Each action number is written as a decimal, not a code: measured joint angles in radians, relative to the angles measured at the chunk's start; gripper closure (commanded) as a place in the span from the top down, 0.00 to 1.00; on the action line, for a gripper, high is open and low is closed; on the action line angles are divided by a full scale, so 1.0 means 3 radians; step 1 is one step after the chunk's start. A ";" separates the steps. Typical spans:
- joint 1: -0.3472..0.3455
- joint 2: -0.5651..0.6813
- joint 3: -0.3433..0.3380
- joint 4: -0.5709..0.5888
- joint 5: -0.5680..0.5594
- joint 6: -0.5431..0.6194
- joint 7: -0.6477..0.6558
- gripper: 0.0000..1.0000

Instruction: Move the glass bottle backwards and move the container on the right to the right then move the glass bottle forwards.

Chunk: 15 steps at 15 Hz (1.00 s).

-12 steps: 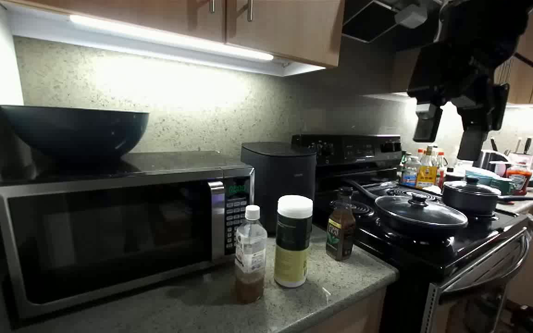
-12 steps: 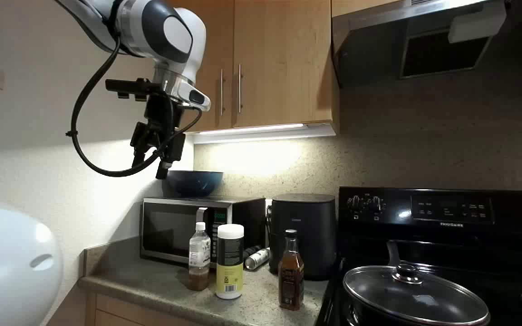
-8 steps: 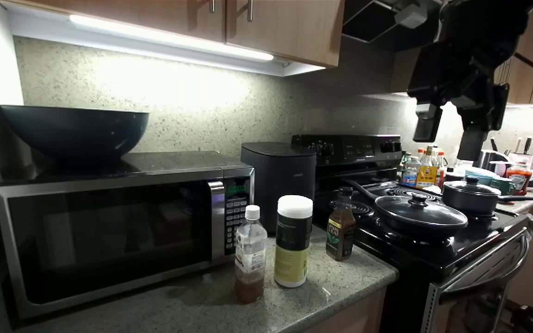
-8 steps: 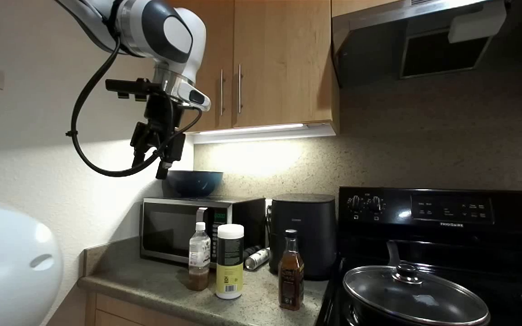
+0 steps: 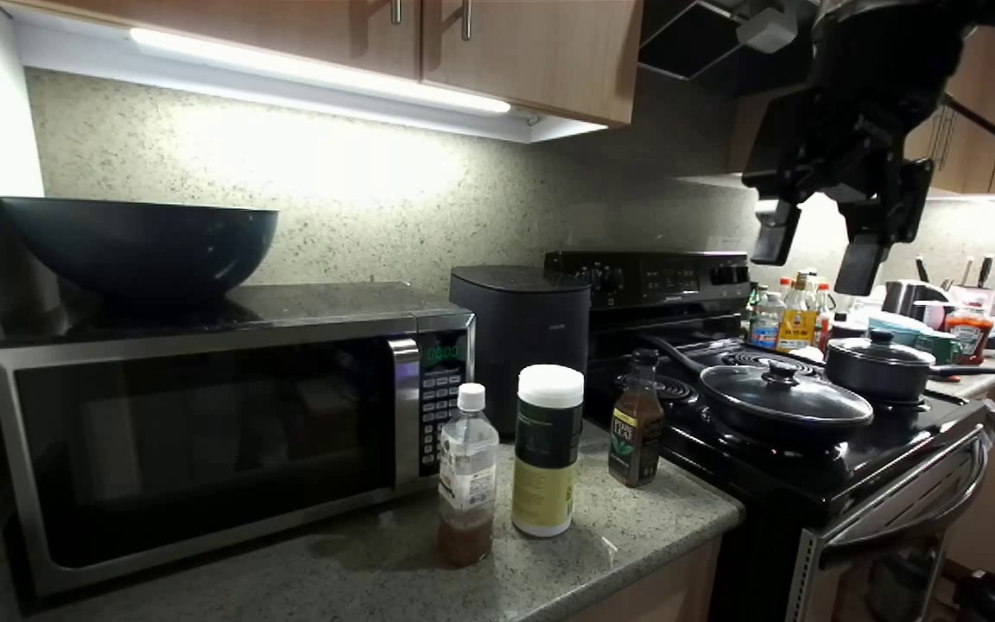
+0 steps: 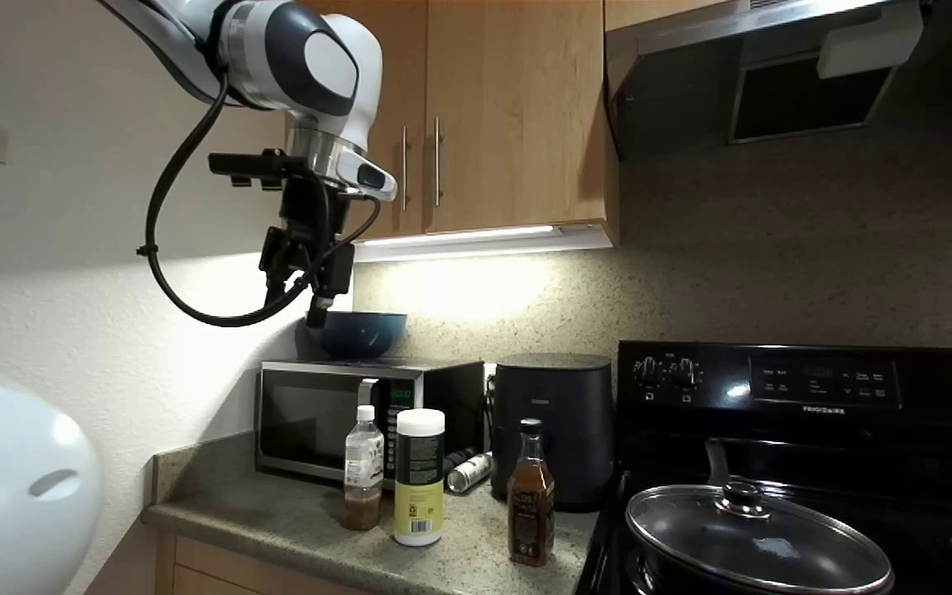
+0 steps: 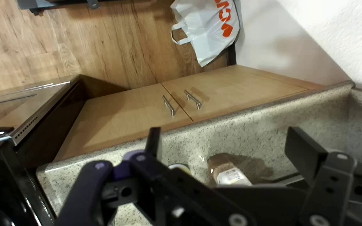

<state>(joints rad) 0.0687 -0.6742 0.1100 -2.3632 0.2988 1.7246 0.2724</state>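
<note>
The glass bottle (image 5: 635,428), dark brown with a dark cap, stands upright on the counter beside the stove in both exterior views; in the wrist view it does not show. The container (image 6: 419,483), a cylinder with a wide white lid and yellow lower half, is upright between that bottle and a clear white-capped bottle (image 6: 363,471). Only a sliver of the container (image 7: 182,168) peeks out behind a finger in the wrist view. High above the counter hangs my gripper (image 5: 817,256), open, its jaws wide apart and holding nothing. It is well clear of both things.
Behind the bottles are a microwave (image 5: 230,449) with a dark blue bowl (image 5: 139,250) on top and a black appliance (image 6: 554,430). The stove (image 5: 774,484) adjoins the counter and bears a lidded pan (image 6: 757,537). Wall cabinets (image 6: 517,116) overhang the back.
My gripper has shifted slightly, leftward in an exterior view and rightward in an exterior view from another place, staying open. The bottles and the container have not moved.
</note>
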 measured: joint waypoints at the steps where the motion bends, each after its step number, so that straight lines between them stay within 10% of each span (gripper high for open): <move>1: -0.0066 0.0033 0.0019 0.0000 -0.0043 0.0093 0.0014 1.00; 15: -0.0549 0.0564 0.0195 -0.0001 -0.0898 0.0882 0.0888 1.00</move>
<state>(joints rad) -0.0959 -0.5049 0.1684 -2.3634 0.0294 1.9891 0.5389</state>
